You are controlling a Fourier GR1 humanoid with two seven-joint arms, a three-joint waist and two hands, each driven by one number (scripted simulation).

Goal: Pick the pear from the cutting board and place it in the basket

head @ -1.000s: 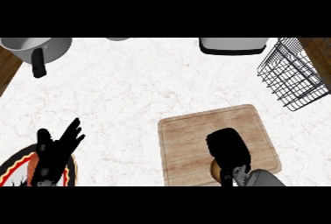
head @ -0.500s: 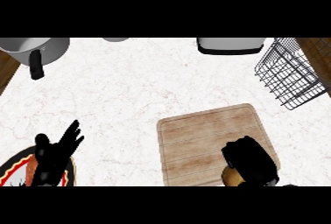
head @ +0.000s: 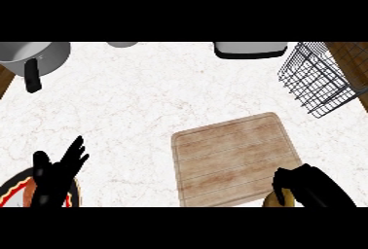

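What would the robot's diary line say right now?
right robot hand: curled on pear | cutting board: bare | basket: waiting | left robot hand: resting

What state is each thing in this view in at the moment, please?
pear: mostly hidden, in the right hand's curled fingers, off the board's corner.
right hand: shut on the pear.
left hand: open, resting over a plate.
cutting board: bare.
basket: nothing in it.
pot: upright.

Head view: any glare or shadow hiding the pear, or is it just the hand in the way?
Head view: even light and no glare on the counter; the wire basket reads clearly; the right hand curls over the pear at the cutting board corner, so only a tan sliver shows near the lower edge; the left hand rests open over a plate.
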